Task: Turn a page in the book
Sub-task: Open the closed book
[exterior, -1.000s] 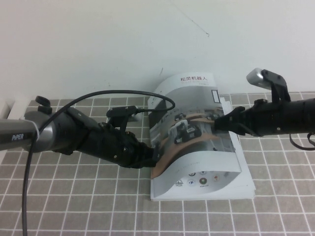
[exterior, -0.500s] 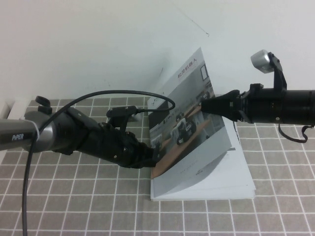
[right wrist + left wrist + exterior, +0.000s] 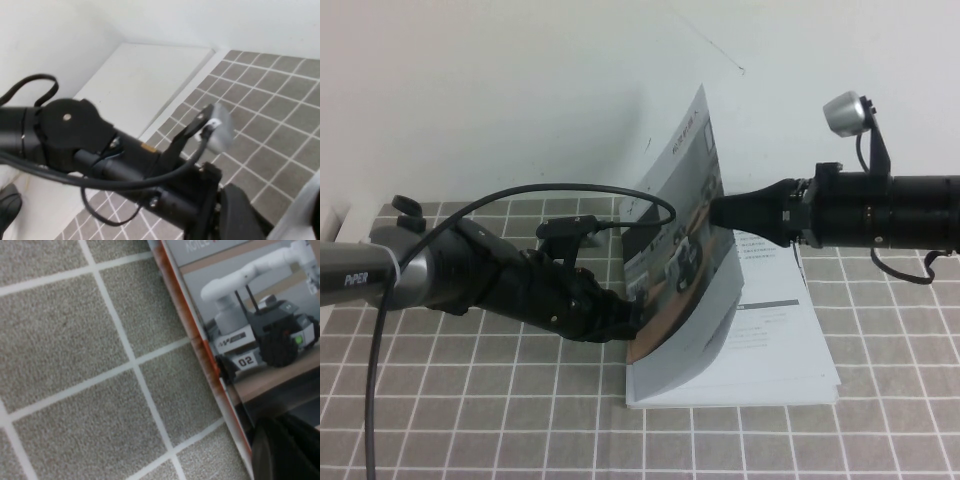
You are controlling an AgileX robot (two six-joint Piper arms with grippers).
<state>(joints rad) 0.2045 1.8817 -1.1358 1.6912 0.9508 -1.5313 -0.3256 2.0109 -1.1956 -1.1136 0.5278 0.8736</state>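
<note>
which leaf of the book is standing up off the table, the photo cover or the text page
The photo cover stands nearly upright, with the right tool at its far edge and the left tool at the spine. The text page lies flat on the book.

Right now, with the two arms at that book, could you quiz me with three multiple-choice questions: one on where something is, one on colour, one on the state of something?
1. Where is the left claw?
A. at the book's spine edge
B. up against the wall
C. on the far right tiles

2. What colour are the table tiles?
A. blue
B. grey with white lines
C. red

3. How is the page standing?
A. lying flat and shut
C. torn off
B. lifted up, nearly on edge

Answers:
1 A: the high view shows it by the spine.
2 B: grey squares, pale lines.
3 B: the right claw meets the page's raised edge, and a text page shows beneath.
</note>
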